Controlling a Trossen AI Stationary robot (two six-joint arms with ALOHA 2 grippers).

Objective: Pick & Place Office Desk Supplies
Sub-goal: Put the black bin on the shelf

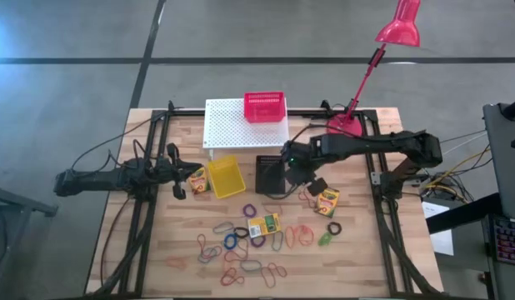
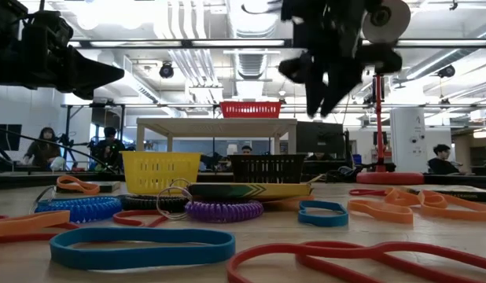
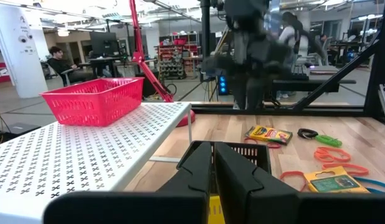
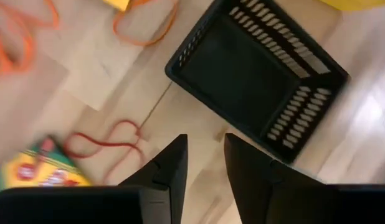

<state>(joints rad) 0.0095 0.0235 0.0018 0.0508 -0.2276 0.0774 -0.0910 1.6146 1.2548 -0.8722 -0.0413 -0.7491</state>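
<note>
Wooden table [image 1: 357, 258]: our right tool [image 4: 205, 155], fingers spread and empty, hangs beside the black mesh basket [image 4: 258, 78]; we should centre over one crayon box [image 4: 37, 171] before descending. Left tool [image 3: 213, 163] pressed together.

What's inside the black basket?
Nothing shows inside the black basket. The right wrist view looks down into it and its dark floor looks bare. The right gripper hangs above, open and empty. Its top corner is cut off from view.
</note>
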